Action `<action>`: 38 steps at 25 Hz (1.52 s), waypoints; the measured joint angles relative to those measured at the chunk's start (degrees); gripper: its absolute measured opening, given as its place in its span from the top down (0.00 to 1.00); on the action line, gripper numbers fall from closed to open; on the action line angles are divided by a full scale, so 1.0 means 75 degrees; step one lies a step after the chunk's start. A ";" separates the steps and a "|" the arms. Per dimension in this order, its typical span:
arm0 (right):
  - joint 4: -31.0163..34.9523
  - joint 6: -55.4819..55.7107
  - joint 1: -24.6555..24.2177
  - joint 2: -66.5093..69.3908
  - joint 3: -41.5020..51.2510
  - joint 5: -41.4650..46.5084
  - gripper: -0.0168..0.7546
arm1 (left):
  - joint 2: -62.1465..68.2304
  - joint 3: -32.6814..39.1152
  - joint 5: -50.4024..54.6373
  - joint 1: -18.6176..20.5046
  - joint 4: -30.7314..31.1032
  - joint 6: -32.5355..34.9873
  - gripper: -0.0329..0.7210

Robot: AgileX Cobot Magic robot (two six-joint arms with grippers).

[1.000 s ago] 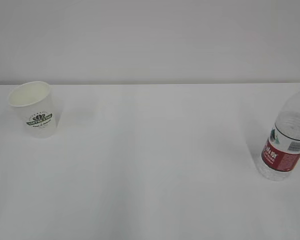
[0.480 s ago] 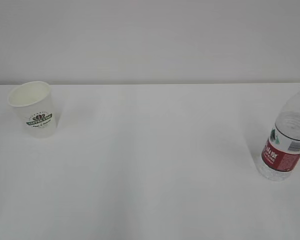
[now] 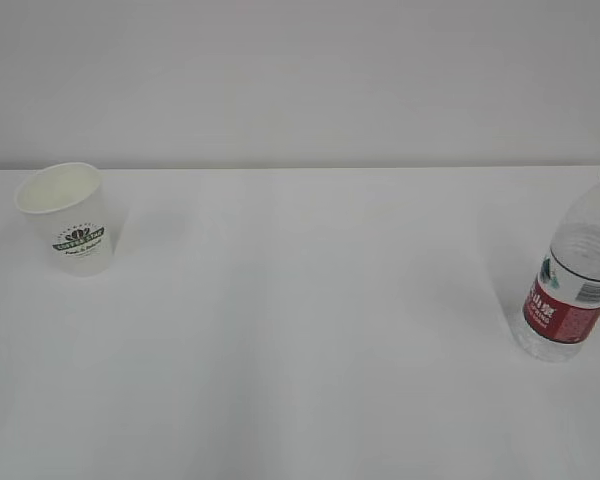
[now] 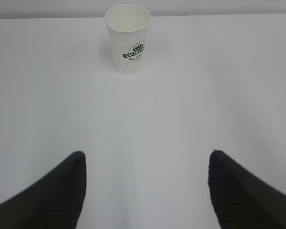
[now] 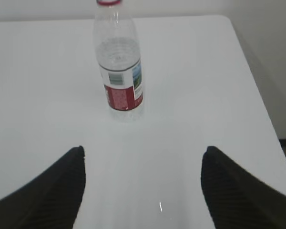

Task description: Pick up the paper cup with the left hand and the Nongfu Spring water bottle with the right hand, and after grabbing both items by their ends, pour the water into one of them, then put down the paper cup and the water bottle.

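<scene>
Nothing of note has moved since the earlier exterior frames: paper cup (image 3: 68, 217) sits in the same spot at the far left of the white table (image 3: 300, 330), Nongfu Spring water bottle (image 3: 572, 280) in the same spot at the right edge, both upright and well apart. Bottle top is cut off by the frame in the exterior and right wrist views; only the red neck ring shows. Cup logo text too small to read. Neither arm appears in the exterior view. Left hand (image 4: 145, 191) jaws spread wide, empty, cup ahead of them. Right hand (image 5: 143, 188) jaws likewise spread, empty, bottle ahead.
</scene>
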 joint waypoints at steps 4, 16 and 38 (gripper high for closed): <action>0.0102 0.0000 0.0000 0.0000 -0.0193 -0.0472 0.24 | 0.0014 -0.0034 -0.0119 0.0000 0.0000 0.0000 0.19; 0.0266 -0.0258 -0.0029 0.0037 -0.0193 -0.1764 0.24 | 0.1324 -0.0170 -0.2033 0.0000 0.0441 0.0000 0.19; 0.0240 -0.0450 -0.0025 0.1568 -0.0193 -0.4258 0.24 | 0.2793 -0.0170 -0.4968 0.0000 0.0966 0.0000 0.19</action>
